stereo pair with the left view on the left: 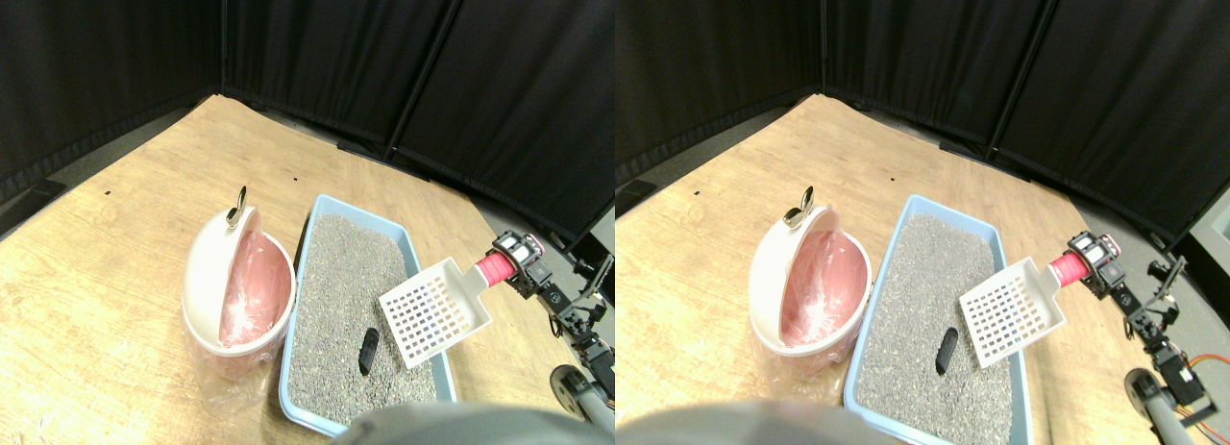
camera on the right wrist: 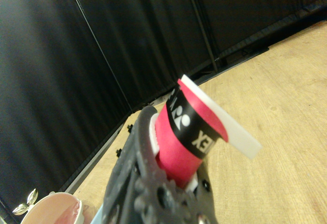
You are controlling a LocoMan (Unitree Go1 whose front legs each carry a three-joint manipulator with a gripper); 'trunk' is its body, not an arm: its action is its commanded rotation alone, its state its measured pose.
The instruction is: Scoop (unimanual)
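**Technician:** Stereo pair view: report the position of the scoop.

**Operator:** The white slotted scoop (stereo pair with the left view on the left: pixel 431 311) hangs in the air above the right side of the blue litter tray (stereo pair with the left view on the left: pixel 419 256). Its grid face is tilted and carries nothing. Its pink wrapped handle (stereo pair with the left view on the left: pixel 494 268) runs up and right into the right hand (stereo pair with the left view on the left: pixel 519 257).

**Technician:** State of the hand?

**Operator:** The wrist view shows the dark jaw frame (camera on the right wrist: pixel 148 183) closed around the pink handle (camera on the right wrist: pixel 179 147), so the hand is pinching the handle.

**Technician:** Contents of the tray?

**Operator:** Grey litter (stereo pair with the left view on the left: pixel 346 301) fills the tray. One small dark object (stereo pair with the left view on the left: pixel 368 351) lies on the litter, just left of and below the scoop's lower edge, apart from it.

**Technician:** Adjacent items?

**Operator:** A white round bin (stereo pair with the left view on the left: pixel 213 282) with a pink liner (stereo pair with the left view on the left: pixel 256 289) stands just beside the tray's left wall. Its lid is swung up. Both rest on the wooden floor (stereo pair with the left view on the left: pixel 115 234), with black curtains (stereo pair with the left view on the left: pixel 317 51) behind.
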